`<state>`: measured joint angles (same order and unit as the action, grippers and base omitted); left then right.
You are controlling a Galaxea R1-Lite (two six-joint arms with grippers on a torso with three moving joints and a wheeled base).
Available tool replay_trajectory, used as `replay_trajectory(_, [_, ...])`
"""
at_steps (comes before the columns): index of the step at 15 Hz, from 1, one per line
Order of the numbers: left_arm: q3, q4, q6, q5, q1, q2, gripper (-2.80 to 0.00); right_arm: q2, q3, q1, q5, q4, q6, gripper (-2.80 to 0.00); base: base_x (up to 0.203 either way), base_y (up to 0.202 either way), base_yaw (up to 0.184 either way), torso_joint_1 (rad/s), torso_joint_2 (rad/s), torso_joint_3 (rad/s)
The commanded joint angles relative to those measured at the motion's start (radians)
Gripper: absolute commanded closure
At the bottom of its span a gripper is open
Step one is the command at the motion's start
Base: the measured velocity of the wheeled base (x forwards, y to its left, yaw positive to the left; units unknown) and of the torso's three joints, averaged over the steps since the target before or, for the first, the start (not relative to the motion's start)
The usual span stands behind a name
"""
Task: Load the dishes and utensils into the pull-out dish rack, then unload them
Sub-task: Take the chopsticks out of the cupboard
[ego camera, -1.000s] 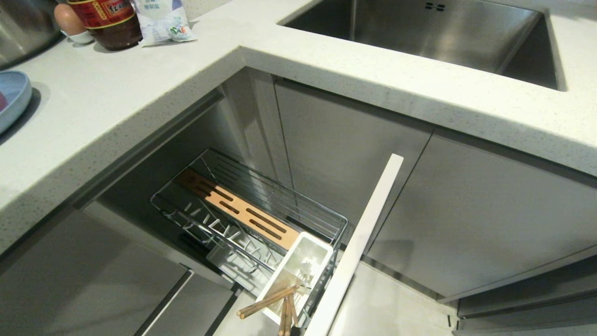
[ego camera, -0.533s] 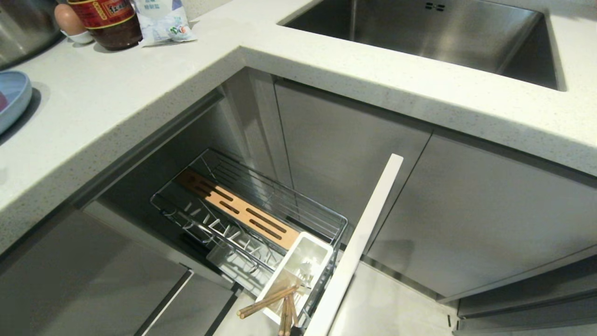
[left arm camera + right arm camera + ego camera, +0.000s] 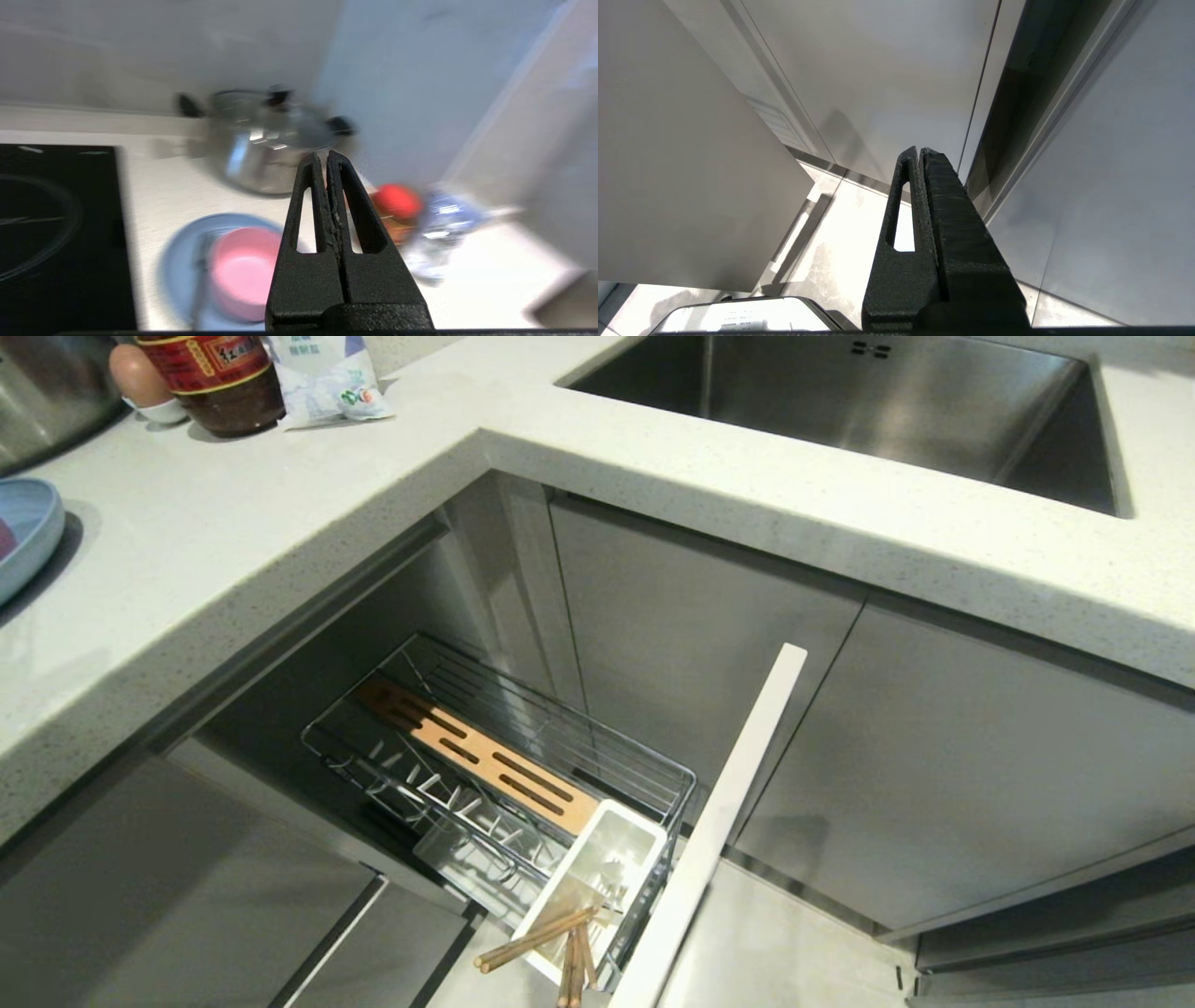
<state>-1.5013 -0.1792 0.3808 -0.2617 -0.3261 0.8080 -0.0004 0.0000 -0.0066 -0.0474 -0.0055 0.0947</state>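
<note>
Nearest the robot, the pull-out dish rack (image 3: 495,775) stands open below the counter, with wooden chopsticks (image 3: 537,943) leaning out of its white cutlery caddy (image 3: 597,877). The right gripper (image 3: 920,151) hangs low by the cabinet fronts, fingers pressed together on nothing. Farther off, the left gripper (image 3: 325,156), also pressed together and empty, hovers above the countertop (image 3: 187,186), pointing over the pink bowl (image 3: 245,270) on the blue plate (image 3: 180,261) toward a steel pot (image 3: 261,144).

Chopsticks (image 3: 537,941) in pulled-out rack's (image 3: 523,747) caddy (image 3: 597,887)
</note>
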Motion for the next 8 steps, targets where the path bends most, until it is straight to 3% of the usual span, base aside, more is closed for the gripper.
replay_trajectory(1, [-0.200,-0.119,0.032,-0.007,0.097,0.128,0.00,-0.003,0.000,0.000,0.000,-0.001,0.000,0.00,0.000,0.000,0.000,0.000,0.00,0.000])
replay_trajectory(3, [-0.290,-0.211,0.104,-0.009,0.197,0.209,0.00,-0.003,0.000,0.000,0.000,-0.001,0.000,0.00,0.000,0.000,0.000,0.000,0.00,0.000])
replay_trajectory(5, [-0.303,-0.273,0.167,-0.010,0.320,0.248,0.00,-0.003,0.000,0.000,0.000,-0.001,0.000,0.00,0.000,0.000,0.000,0.000,0.00,0.000])
replay_trajectory(8, [-0.283,-0.329,0.196,-0.004,0.538,0.305,0.00,-0.004,0.000,-0.001,0.000,-0.001,0.000,0.00,0.000,0.000,0.000,0.000,0.00,0.000])
